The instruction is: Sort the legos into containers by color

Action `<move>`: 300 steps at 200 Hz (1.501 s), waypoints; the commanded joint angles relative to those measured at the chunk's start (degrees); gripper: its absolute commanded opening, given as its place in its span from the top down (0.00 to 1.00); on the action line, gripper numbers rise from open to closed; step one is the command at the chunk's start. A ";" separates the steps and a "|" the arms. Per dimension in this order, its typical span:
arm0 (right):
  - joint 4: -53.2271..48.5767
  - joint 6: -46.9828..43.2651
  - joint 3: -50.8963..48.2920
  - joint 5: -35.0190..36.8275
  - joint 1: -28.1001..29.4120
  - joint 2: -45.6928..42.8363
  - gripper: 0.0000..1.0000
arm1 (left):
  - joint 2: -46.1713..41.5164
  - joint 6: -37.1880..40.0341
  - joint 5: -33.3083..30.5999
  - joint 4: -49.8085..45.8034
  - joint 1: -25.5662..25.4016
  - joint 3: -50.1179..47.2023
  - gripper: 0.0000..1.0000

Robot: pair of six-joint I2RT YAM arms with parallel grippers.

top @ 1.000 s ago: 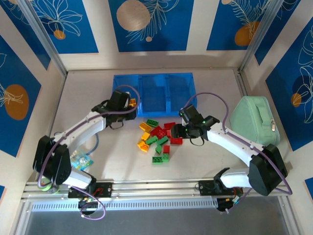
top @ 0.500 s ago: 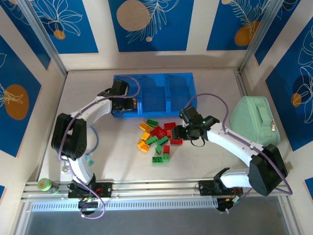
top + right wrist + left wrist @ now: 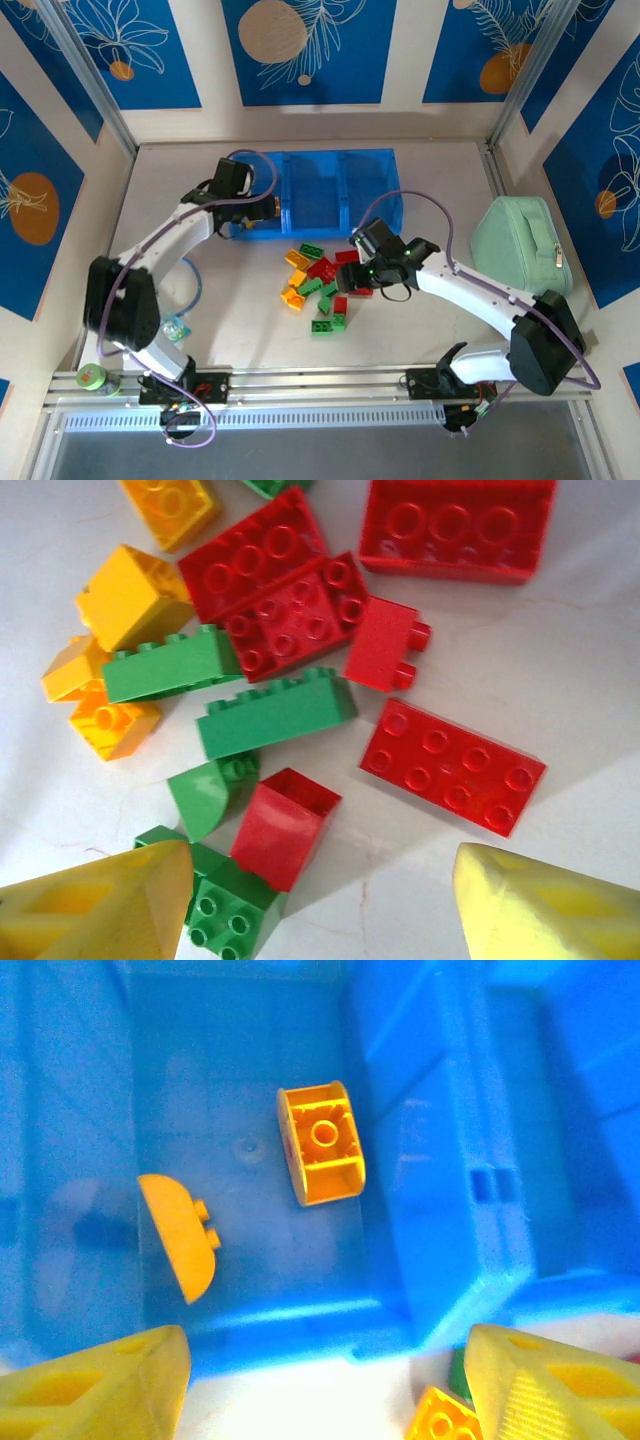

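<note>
Jaws apart, the left gripper [image 3: 320, 1375] hangs over the tray's [image 3: 430, 1170] left compartment. The right gripper [image 3: 320, 900], jaws apart, hovers over loose legos [image 3: 290, 710].

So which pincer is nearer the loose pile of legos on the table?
Right. The right pincer hangs open directly over the pile. The left pincer is away at the blue tray, over the left compartment, which holds two yellow bricks.

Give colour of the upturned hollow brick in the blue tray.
The upturned plastic brick is yellow-orange; clearest in left wrist view.
</note>
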 commanded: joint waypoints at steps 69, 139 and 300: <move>-8.67 3.29 6.76 2.52 11.17 5.80 0.29 | -20.01 -5.20 2.61 2.84 -2.60 -19.46 0.25; -7.26 20.44 1.87 4.63 19.03 12.29 0.35 | -20.93 -7.29 2.86 5.53 -4.18 -25.10 0.25; -10.62 25.42 4.43 11.09 22.11 14.37 0.70 | -21.20 -7.82 1.21 6.64 -5.02 -26.99 0.25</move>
